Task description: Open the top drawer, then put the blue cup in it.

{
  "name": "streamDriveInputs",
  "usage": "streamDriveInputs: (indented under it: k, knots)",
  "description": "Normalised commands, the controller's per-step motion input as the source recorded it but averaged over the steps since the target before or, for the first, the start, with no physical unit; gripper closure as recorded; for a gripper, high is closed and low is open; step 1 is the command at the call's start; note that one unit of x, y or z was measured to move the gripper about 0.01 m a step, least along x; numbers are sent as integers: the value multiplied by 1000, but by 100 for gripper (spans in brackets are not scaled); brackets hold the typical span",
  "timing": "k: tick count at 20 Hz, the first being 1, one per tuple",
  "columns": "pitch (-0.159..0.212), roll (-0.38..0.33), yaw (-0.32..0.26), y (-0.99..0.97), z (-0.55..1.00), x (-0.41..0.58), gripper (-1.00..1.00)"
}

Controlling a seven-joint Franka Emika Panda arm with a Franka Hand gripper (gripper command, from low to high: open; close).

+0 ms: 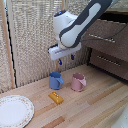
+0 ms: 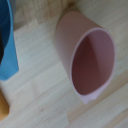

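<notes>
**A:** Blue cup (image 1: 56,80) status? Go across the exterior view from its left.

**B:** White plate (image 1: 14,111) far left on the wooden tabletop (image 1: 95,107). Next the orange block (image 1: 56,97), lying just in front of the blue cup. Cup is upright, handle side hard to read at this size. Pink mug (image 1: 78,82) just beside it, small gap. Dresser at the right; top drawer (image 1: 107,35) looks partly pulled out, can't confirm how far.

**A:** Your tool?

**B:** My gripper (image 1: 65,59) hangs above the 2 mugs, clear of both. Fingers fully spread, nothing between them. Wrist view shows mostly the pink mug (image 2: 87,60); blue cup (image 2: 7,45) only at the picture's edge.

**A:** Handling?

**B:** Judgement: small, rigid, light, likely glazed or hard plastic, so slick and chip-prone. I'd pinch the rim wall, 1 finger inside and 1 outside, on the side away from the pink mug. Moderate squeeze, set down softly.

**A:** Risk?

**B:** Clipping the pink mug.
</notes>
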Motion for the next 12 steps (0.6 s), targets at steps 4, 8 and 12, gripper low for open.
streamDriveInputs:
  k: [4,8,12]
  knots:
    - [15,140,-37,61,-314,251,-100]
    - [0,111,-35,19,-296,291,-100]
    - [-2,119,-40,0,-347,362,-100]
